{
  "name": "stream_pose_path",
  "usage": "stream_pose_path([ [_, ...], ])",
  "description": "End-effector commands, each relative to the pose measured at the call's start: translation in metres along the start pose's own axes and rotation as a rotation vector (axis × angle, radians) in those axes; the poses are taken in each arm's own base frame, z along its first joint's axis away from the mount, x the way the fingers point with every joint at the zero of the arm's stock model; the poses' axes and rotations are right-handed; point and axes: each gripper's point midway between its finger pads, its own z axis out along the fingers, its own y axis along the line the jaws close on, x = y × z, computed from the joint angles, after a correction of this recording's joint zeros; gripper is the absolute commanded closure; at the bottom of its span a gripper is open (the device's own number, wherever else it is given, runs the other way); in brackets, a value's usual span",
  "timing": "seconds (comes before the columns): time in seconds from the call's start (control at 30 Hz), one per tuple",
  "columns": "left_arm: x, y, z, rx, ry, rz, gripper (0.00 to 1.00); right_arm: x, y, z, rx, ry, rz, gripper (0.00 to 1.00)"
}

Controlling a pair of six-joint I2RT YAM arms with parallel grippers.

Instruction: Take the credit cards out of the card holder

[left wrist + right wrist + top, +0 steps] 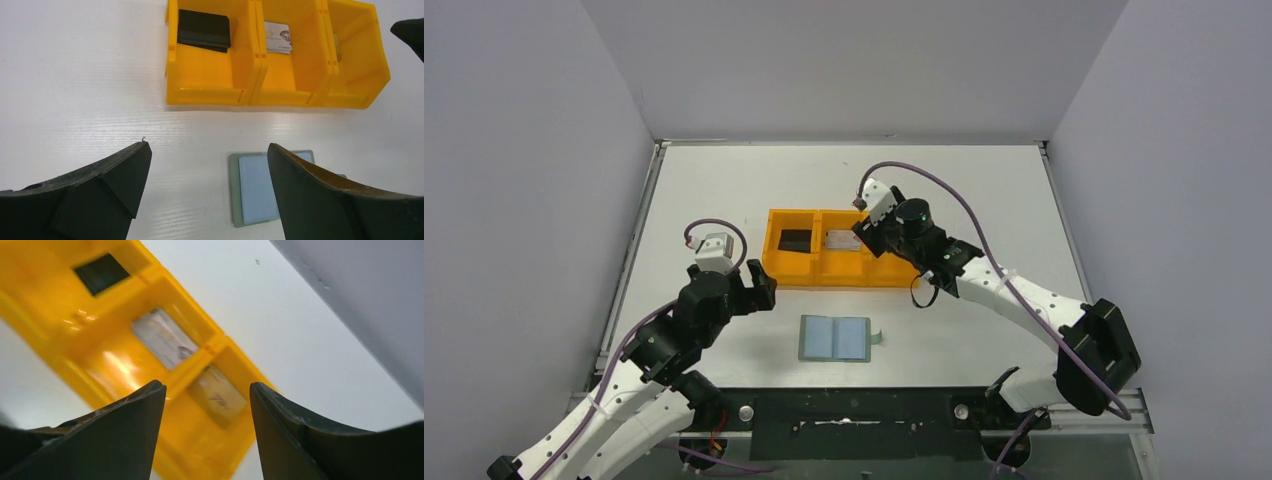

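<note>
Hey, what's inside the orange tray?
The orange tray holds cards in its compartments: black cards on the left, silvery cards in the middle, a tan card on the right. Whether anything lies beneath them cannot be seen.

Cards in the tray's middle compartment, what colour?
The middle cards are silvery grey; the left wrist view shows them best.

The orange tray (215,95) is glossy plastic. The white bench (75,75) looks matt and faintly ribbed. The silvery grey cards have a metallic sheen; the black cards are dull.
</note>
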Motion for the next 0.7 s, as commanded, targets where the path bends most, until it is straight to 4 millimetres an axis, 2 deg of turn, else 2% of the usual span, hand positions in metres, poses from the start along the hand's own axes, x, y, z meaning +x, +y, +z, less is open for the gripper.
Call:
stream_pose_path([
  [0.0, -0.011, -0.001, -0.001, 0.003, -0.037, -0.008, 0.12, -0.03, 0.044, -0.025, 0.062, -0.053, 0.641, 0.35],
  [0.1, -0.011, 0.0, -0.002, -0.003, -0.04, -0.012, 0.12, -0.021, 0.078, -0.032, 0.007, 0.054, 0.979, 0.34],
  [0.2, -0.013, 0.002, -0.002, -0.015, -0.049, -0.019, 0.12, 0.004, 0.124, -0.027, -0.069, 0.176, 1.17, 0.39],
  [0.3, -0.015, 0.007, -0.002, -0.042, -0.061, -0.03, 0.12, 0.023, 0.148, -0.032, 0.037, 0.29, 1.196, 0.38],
  [0.47, -0.018, 0.015, -0.003, -0.079, -0.078, -0.049, 0.12, 0.02, 0.2, -0.039, 0.073, 0.339, 1.138, 0.37],
  [0.67, -0.02, 0.019, -0.004, -0.1, -0.088, -0.063, 0.12, 0.011, 0.238, -0.035, 0.119, 0.395, 1.006, 0.28],
])
